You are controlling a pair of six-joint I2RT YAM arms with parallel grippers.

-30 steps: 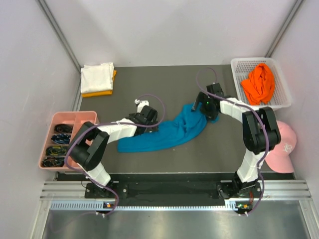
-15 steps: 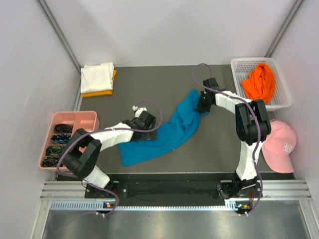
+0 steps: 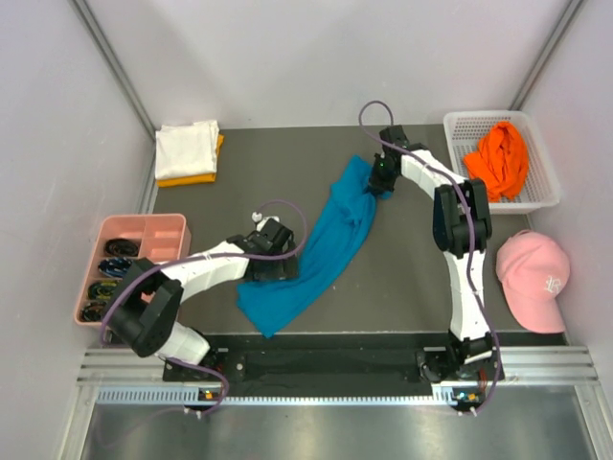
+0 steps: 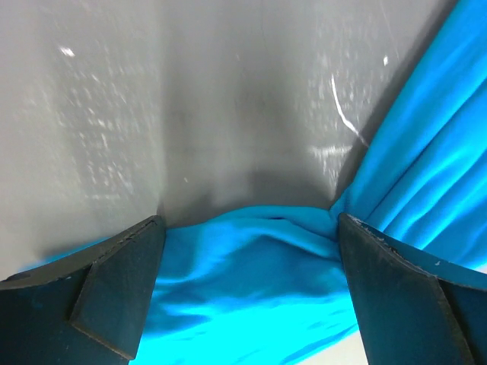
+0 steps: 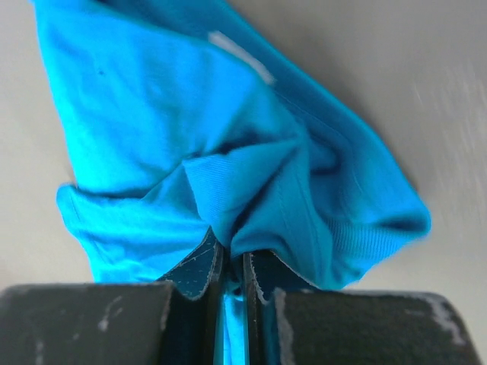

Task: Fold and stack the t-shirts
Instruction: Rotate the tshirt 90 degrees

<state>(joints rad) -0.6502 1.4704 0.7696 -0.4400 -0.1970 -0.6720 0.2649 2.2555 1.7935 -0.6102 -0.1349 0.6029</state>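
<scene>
The teal-blue t-shirt (image 3: 326, 240) lies stretched in a long diagonal band across the dark table, from the back centre toward the front left. My right gripper (image 3: 380, 178) is shut on its far upper end; the right wrist view shows bunched teal cloth (image 5: 228, 137) pinched between the closed fingers of that gripper (image 5: 228, 255). My left gripper (image 3: 274, 263) stands open over the shirt's lower left edge, and in the left wrist view teal cloth (image 4: 251, 296) lies between its spread fingers (image 4: 114, 281). A white t-shirt (image 3: 187, 146) lies folded on a yellow-orange one (image 3: 196, 177) at the back left. A bright orange t-shirt (image 3: 496, 159) is crumpled in the basket.
A white mesh basket (image 3: 450, 120) stands at the back right. A pink baseball cap (image 3: 533, 276) lies at the table's right edge. A pink compartment tray (image 3: 144, 220) with small dark items sits at the left. Grey walls close in the back and both sides.
My right gripper shut on the shirt's end and pulled it back and leftward, stretching the cloth into a steeper diagonal. The left gripper shifted slightly forward and stayed open.
</scene>
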